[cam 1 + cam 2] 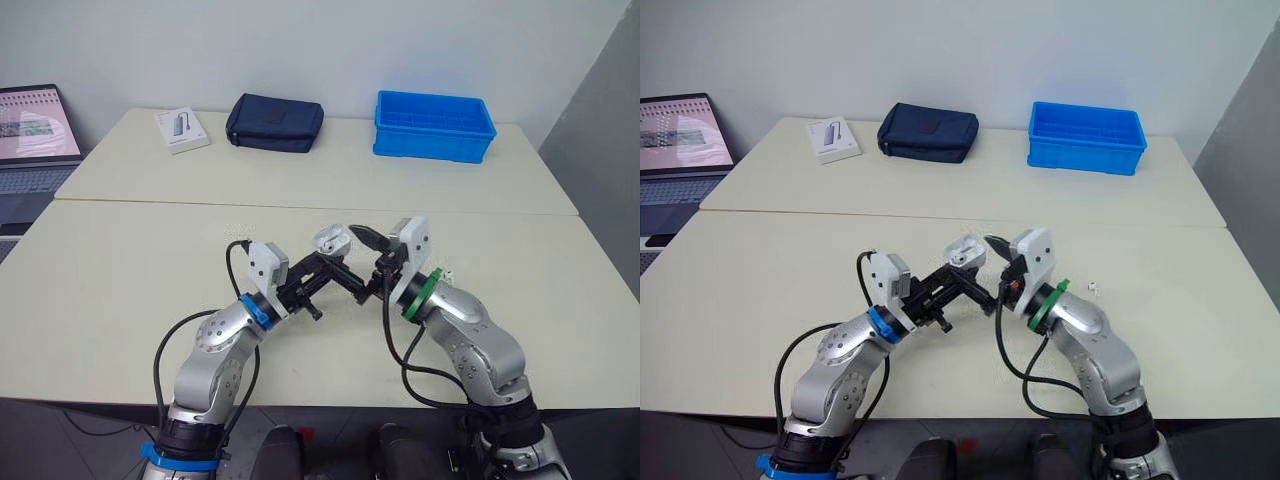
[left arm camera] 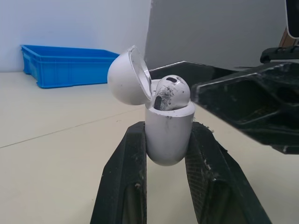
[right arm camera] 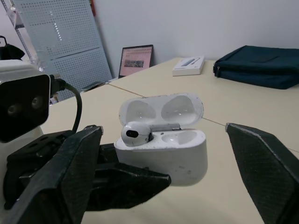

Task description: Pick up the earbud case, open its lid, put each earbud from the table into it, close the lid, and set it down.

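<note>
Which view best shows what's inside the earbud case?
Right wrist view: the open earbud case faces it, one earbud seated, the other socket empty. Left wrist view shows it side-on; the eye views show it from afar.

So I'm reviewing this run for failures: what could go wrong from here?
The earbud stands proud of the rim of the open earbud case; shutting the lid may jam or eject it. The left pincer grips the case only low on its body, so a push from the open right pincer might tilt it.
</note>
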Available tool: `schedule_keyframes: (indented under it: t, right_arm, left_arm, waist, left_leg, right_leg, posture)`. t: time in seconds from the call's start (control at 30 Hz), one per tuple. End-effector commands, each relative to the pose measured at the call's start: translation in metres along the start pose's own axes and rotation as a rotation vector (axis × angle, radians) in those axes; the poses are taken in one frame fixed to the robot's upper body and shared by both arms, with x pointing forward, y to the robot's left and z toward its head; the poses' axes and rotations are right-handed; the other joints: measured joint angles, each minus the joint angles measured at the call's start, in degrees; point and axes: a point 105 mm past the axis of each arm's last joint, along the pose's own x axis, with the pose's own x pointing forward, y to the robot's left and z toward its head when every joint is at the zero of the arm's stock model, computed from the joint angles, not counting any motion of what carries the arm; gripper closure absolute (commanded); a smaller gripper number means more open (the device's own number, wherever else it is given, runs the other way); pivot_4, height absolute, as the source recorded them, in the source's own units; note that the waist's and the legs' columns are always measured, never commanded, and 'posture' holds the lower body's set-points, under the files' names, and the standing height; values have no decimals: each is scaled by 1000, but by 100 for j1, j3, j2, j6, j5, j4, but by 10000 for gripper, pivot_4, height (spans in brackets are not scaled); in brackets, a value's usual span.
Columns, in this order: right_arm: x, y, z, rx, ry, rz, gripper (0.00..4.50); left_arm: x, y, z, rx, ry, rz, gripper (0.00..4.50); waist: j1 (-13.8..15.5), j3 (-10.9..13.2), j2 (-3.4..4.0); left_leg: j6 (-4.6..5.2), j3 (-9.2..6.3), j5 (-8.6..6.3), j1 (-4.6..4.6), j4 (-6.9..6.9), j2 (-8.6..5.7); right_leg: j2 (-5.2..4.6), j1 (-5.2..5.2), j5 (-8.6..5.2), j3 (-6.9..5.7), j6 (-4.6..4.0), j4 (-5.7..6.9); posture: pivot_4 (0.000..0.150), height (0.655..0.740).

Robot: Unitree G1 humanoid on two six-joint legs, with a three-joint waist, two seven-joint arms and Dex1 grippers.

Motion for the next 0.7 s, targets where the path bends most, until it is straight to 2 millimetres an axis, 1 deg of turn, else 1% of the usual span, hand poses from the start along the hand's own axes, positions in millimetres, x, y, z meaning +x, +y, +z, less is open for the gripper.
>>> schedule_keyframes:
  t: [0.03, 0.13, 0.2, 0.3, 0.4, 0.43, 0.47, 0.6, 0.7]
  right_arm:
    - [-24, -1, 29, -75, -36, 23, 2108]
    - [-57, -18, 36, -158, 48, -22, 2108]
    - [-80, -34, 38, -176, 96, -99, 2108]
    - [-123, -60, 32, -208, 201, -245, 2108]
    - [-163, -76, 19, -208, 315, -363, 2108]
    - [-177, -80, 14, -199, 357, -403, 2108]
    - [-187, -82, 10, -194, 387, -430, 422]
    - [-226, -82, -6, -175, 501, -486, 0]
    - [-242, -82, -9, -178, 548, -502, 0]
  left_arm:
    - [1, -2, 13, 35, -49, -9, 37611]
    - [-1, 0, 10, 39, -40, -6, 37611]
    - [-2, 2, 8, 45, -35, 1, 37611]
    - [-3, 5, 5, 57, -29, 18, 37611]
    - [-5, 8, 2, 64, -22, 31, 37611]
    - [-6, 9, 1, 67, -19, 36, 37611]
    - [-6, 10, 1, 70, -17, 39, 37611]
    - [-8, 13, -1, 77, -11, 51, 37611]
    - [-9, 14, -1, 79, -9, 53, 37611]
  waist:
    - [8, 0, 0]
    - [31, 0, 0]
    - [25, 0, -1]
    - [28, 0, -1]
    - [30, 0, -1]
    - [29, 0, -1]
    - [24, 0, -1]
    - [15, -3, 4]
    - [6, -3, 4]
  left_leg:
    - [0, 0, 0, 0, 0, 0]
    - [0, 1, 0, -3, 1, -3]
    - [0, 5, 0, -2, 1, -6]
    - [0, 6, 0, -2, 0, -5]
    - [0, 4, 0, -1, -3, -5]
    - [0, 4, 0, -1, -3, -6]
    - [0, 5, 0, -1, -3, -6]
    - [0, 8, 0, 4, 0, -6]
    - [0, 10, 0, 4, 3, -6]
  right_leg:
    - [0, 0, 0, 0, 0, -1]
    - [-4, 2, -6, -1, -9, -8]
    - [-9, 4, -10, 2, -15, -13]
    - [-8, 4, -10, 2, -16, -15]
    - [-7, 5, -10, 0, -15, -17]
    - [-7, 5, -10, 1, -14, -17]
    - [-7, 5, -10, 2, -14, -16]
    - [-7, 7, -12, 5, -19, -15]
    - [-8, 7, -15, 7, -24, -16]
  posture:
    - [1500, 7400]
    - [1500, 7400]
    - [1500, 7400]
    - [1500, 7400]
    - [1500, 7400]
    - [1500, 7400]
    - [1500, 7400]
    - [1500, 7400]
    - [1500, 7400]
